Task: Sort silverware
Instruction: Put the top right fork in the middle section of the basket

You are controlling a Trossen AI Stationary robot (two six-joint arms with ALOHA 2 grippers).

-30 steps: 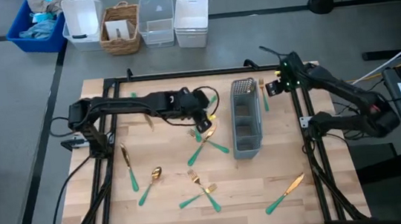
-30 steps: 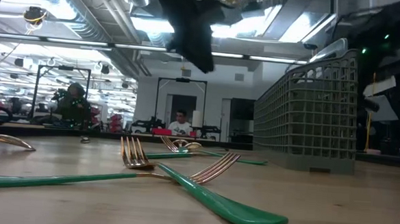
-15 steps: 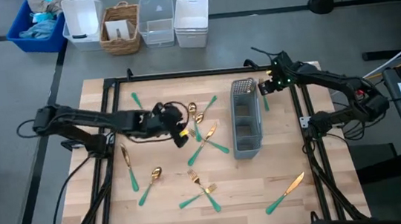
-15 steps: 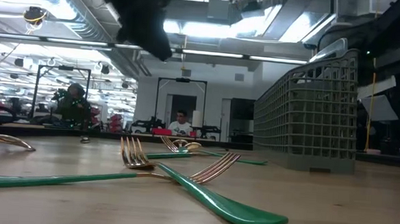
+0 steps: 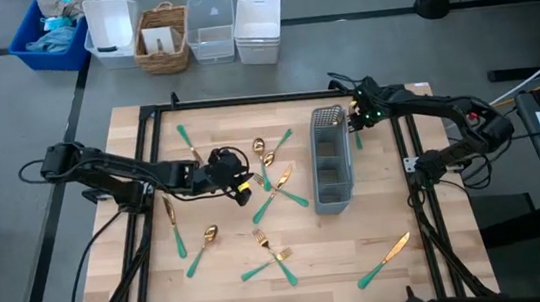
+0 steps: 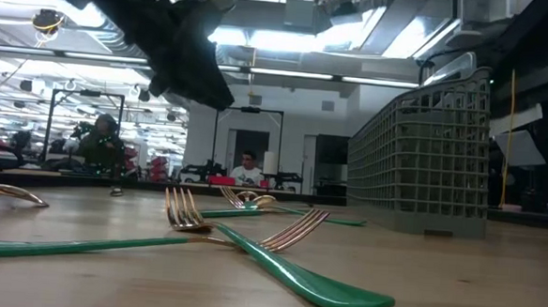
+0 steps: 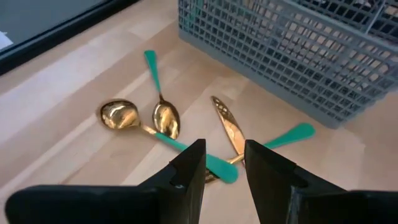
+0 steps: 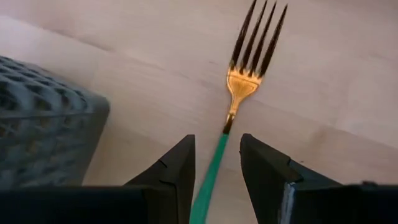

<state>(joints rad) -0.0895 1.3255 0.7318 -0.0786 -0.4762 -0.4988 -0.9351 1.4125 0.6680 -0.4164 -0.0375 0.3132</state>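
Since the earlier frames, the left arm had pulled back from beside the caddy toward the middle-left of the counter (image 5: 439, 224), while the right arm had swung inward so that its claw sat closer to the caddy's far end. Largest on the wooden counter was the grey mesh caddy (image 5: 330, 160), standing right of centre. Left of it hovered the left claw (image 5: 242, 182), its fingers (image 7: 186, 171) parted with nothing between them, above a cluster of silverware: two spoons (image 7: 140, 118) lying bowl by bowl, a knife (image 7: 229, 127) crossing a teal handle, all near the caddy's side wall. At the caddy's far right corner was the right claw (image 5: 359, 116), also parted and empty, its fingers (image 8: 177, 165) straddling from above the green handle of a fork (image 8: 244, 78) that lay flat on the wood just beside the caddy. More silverware was scattered over the counter: a crossed pair of forks (image 5: 273, 257) near the front, a spoon (image 5: 204, 243) to their left, a piece (image 5: 172, 227) along the left rail, another (image 5: 184, 138) near the far left, and a knife (image 5: 387, 257) at the front right. From counter height, two crossed forks (image 6: 242, 232) lay nearest, and a seated person (image 6: 247, 168) showed far behind in the room.
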